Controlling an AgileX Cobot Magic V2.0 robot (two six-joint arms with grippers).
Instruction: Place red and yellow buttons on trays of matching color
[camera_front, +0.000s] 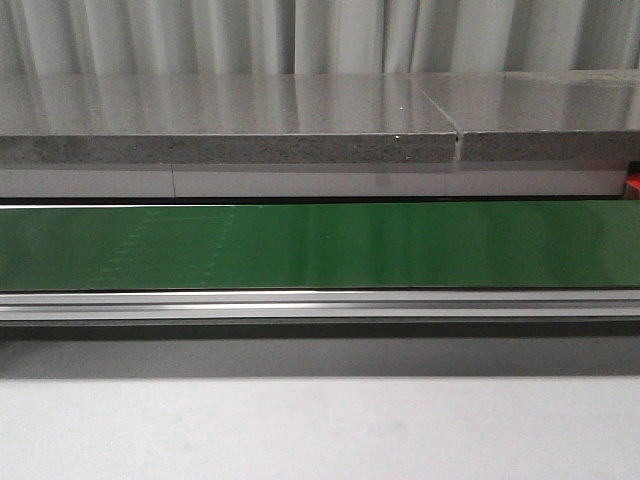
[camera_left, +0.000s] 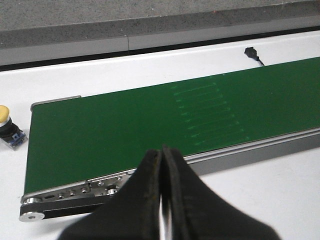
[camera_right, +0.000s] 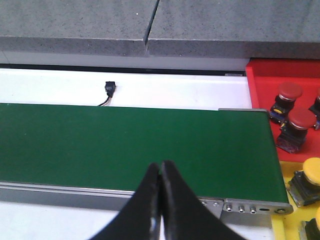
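Presently: both grippers, left (camera_left: 162, 200) and right (camera_right: 160, 200), clenched empty; one yellow button (camera_left: 7, 127) loose off the green belt (camera_left: 150, 125) at frame left, likely missed; others rest in red tray (camera_right: 260, 80) and yellow tray (camera_right: 287, 172).

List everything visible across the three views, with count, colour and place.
Conveyor belt: one, green, across the white table.
Red tray: one, past the belt's right end.
Red buttons: at least two, on the red tray.
Yellow tray: one, beside the red tray.
Yellow buttons: two on the yellow tray, one off the belt's left end.
Stone slabs: two, grey, behind the belt.
Left pincer: black, shut, empty.
Right pincer: black, shut, empty.
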